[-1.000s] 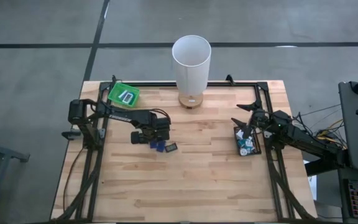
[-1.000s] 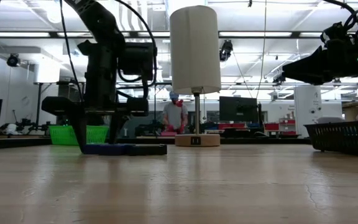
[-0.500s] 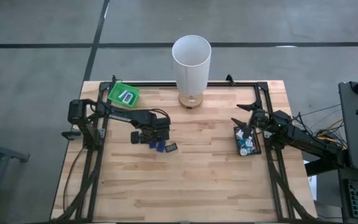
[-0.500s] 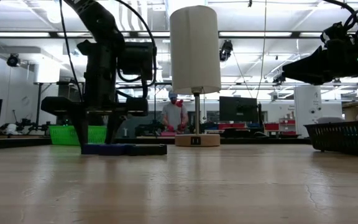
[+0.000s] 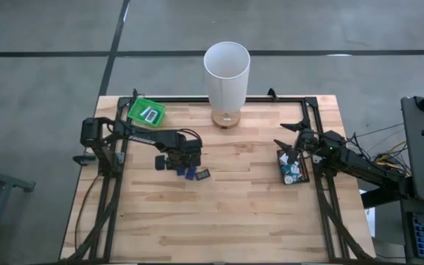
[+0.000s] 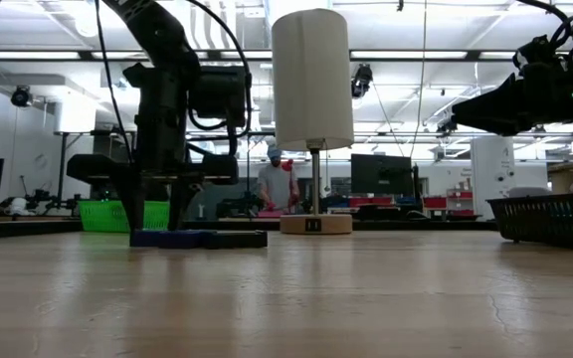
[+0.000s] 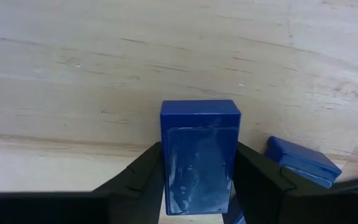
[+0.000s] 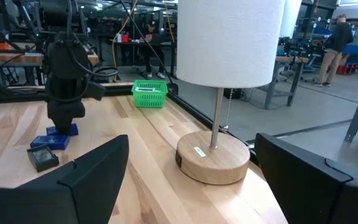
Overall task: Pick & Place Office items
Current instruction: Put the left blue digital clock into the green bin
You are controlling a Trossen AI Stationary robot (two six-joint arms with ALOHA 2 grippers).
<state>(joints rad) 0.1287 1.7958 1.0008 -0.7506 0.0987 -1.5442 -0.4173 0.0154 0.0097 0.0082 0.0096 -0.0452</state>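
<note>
My left gripper (image 5: 180,168) points down at the table's middle left, shut on a dark blue rectangular office item (image 7: 199,155) that lies flat on the wood. A second blue piece (image 7: 303,163) and a dark flat piece (image 5: 204,174) lie just beside it. The low view shows the left gripper (image 6: 155,224) with its fingertips down at the blue item (image 6: 167,239). My right gripper (image 5: 289,140) hangs open and level above the black tray (image 5: 305,175), which holds several small office items. My left gripper pinches the blue item by its two long sides (image 7: 166,168), one finger (image 7: 142,177) on each side. The fingers come from above, pointing down, and lie across the item. Its underside is flat on the table.
A tall white lamp on a round wooden base (image 5: 227,70) stands at the far middle. A green tray (image 5: 146,112) with a small item in it sits at the far left corner. The near half of the wooden table (image 5: 219,221) is bare.
My left gripper has shut its fingers in from both sides onto the blue item while the arm kept its place. The item lies where it lay.
</note>
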